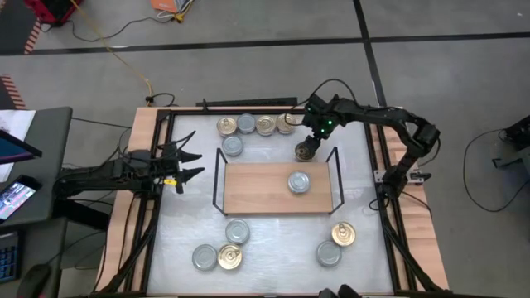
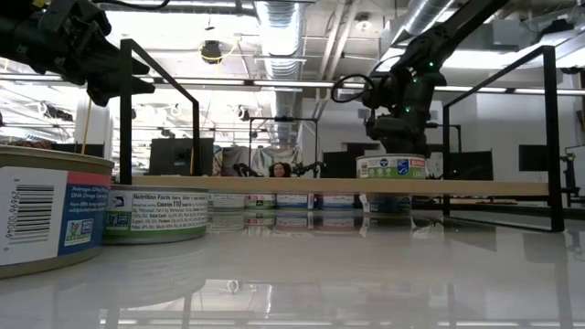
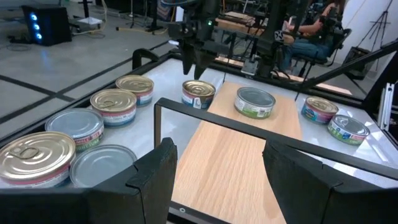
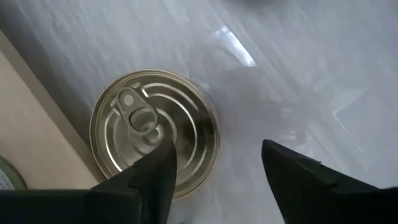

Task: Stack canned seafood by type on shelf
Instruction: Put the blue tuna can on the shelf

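Observation:
The shelf [image 1: 265,194] is a light wooden board with black wire ends, and one silver-lidded tin [image 1: 299,182] stands on it. A gold pull-tab tin [image 4: 152,130] stands on the white table just past the shelf's far edge. My right gripper [image 4: 217,168] hangs open above this tin without touching it, one finger over its rim and the other over bare table. From the left wrist view the tin [image 3: 198,93] sits below the right gripper [image 3: 193,53]. My left gripper [image 1: 186,163] waits open, level with the shelf's left end.
Several tins line the far edge [image 1: 256,125], with one more [image 1: 233,146] near the shelf's far left corner. Further tins sit on the near side, left [image 1: 219,248] and right [image 1: 335,244]. The wire frame [image 1: 334,170] rises at the shelf's right end, close to my right gripper.

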`<state>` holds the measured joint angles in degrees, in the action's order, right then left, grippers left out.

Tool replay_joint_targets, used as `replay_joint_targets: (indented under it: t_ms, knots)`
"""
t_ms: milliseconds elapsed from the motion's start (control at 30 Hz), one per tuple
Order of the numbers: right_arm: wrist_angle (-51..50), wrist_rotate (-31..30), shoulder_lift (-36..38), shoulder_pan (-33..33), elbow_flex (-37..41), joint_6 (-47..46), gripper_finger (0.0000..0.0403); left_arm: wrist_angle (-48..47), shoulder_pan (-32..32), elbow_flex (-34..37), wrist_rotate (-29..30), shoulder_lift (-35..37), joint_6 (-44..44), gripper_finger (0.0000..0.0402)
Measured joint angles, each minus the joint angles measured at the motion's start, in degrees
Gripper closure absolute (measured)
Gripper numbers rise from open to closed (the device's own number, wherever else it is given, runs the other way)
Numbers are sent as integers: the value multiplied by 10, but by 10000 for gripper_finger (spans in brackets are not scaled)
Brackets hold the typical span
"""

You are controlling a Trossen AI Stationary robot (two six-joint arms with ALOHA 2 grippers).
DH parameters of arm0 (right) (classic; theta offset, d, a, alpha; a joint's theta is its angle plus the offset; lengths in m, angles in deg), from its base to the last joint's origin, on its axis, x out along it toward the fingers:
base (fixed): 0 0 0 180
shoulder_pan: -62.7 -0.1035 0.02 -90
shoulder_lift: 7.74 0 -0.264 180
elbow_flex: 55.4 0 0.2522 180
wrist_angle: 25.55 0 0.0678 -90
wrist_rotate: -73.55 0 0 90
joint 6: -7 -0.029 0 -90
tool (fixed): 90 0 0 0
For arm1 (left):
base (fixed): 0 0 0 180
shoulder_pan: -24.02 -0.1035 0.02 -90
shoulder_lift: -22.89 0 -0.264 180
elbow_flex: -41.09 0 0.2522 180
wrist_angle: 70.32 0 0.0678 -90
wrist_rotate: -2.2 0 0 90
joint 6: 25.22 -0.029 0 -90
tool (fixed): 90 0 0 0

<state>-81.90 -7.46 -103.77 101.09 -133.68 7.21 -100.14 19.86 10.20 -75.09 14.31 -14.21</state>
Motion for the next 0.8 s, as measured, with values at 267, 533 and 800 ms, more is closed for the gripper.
replay_joint_targets:
  t_ms: [267,533,800]
  knots:
    - [-2,0,0,0,2,-2,235,0,0,0,-12,0,1,174]
    - [-17,-17,-23,0,2,-14,279,0,0,0,-15,0,3,174]
    - [-21,-24,-34,2,0,-17,299,0,0,0,-17,0,4,174]
